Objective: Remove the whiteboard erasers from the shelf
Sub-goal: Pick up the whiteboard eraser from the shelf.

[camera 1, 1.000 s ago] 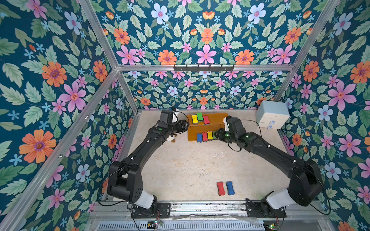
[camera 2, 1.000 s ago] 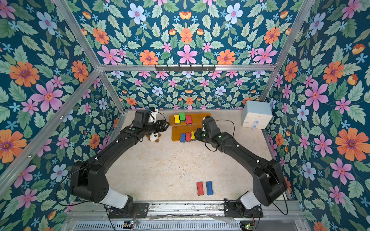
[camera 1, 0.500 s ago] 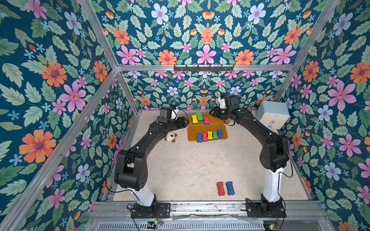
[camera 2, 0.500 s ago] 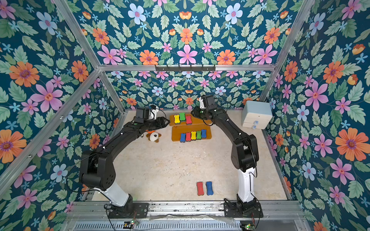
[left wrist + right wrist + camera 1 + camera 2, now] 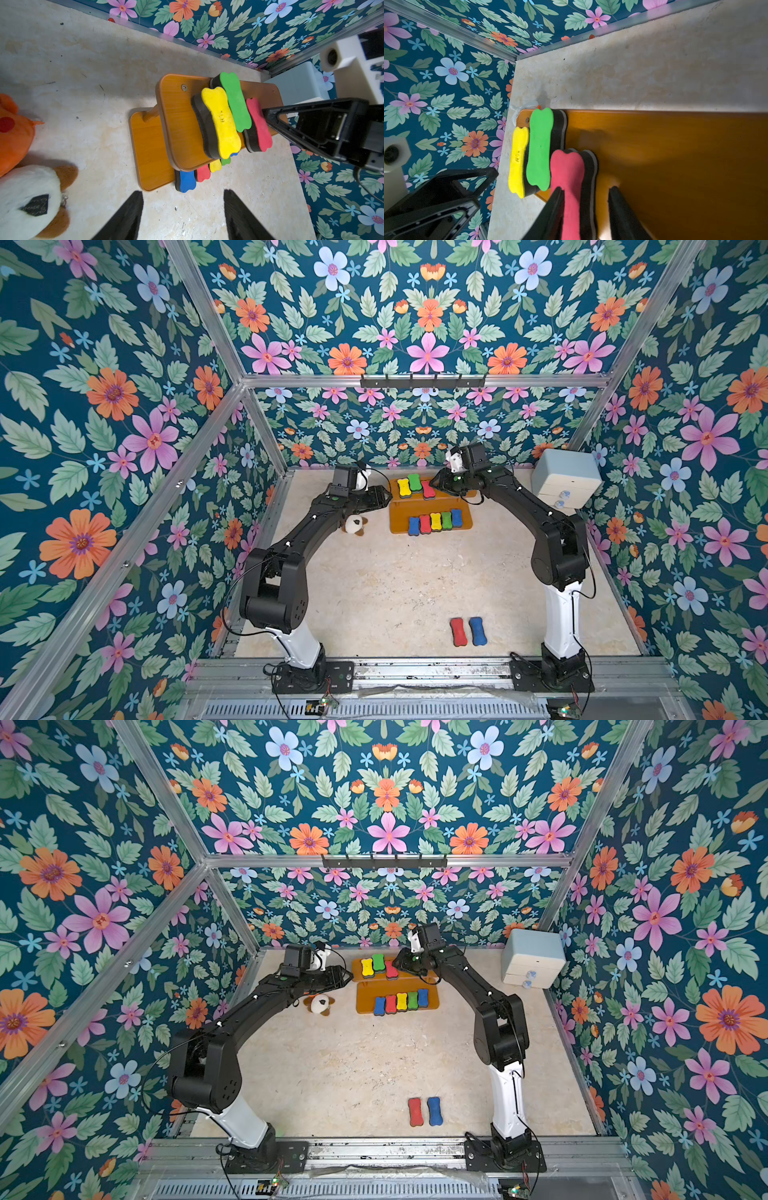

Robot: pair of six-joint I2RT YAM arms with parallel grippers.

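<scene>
Both hands gape, gripping nothing: right hand (image 5: 585,190) astride the red eraser (image 5: 566,170), left hand (image 5: 182,192) beside the shelf (image 5: 174,116).

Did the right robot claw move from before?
Yes. The right gripper moved from the shelf's lower board to its upper board, and its jaws now straddle the red eraser there.

A robotics lab test cell: aluminium framing (image 5: 291,381), flower-printed wall panels (image 5: 428,323), a beige floor (image 5: 395,580), and a near-edge rail (image 5: 415,670) carrying robot arms (image 5: 307,526).

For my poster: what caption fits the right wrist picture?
Open right gripper straddling the red eraser on the shelf, beside the green eraser and yellow eraser.
</scene>
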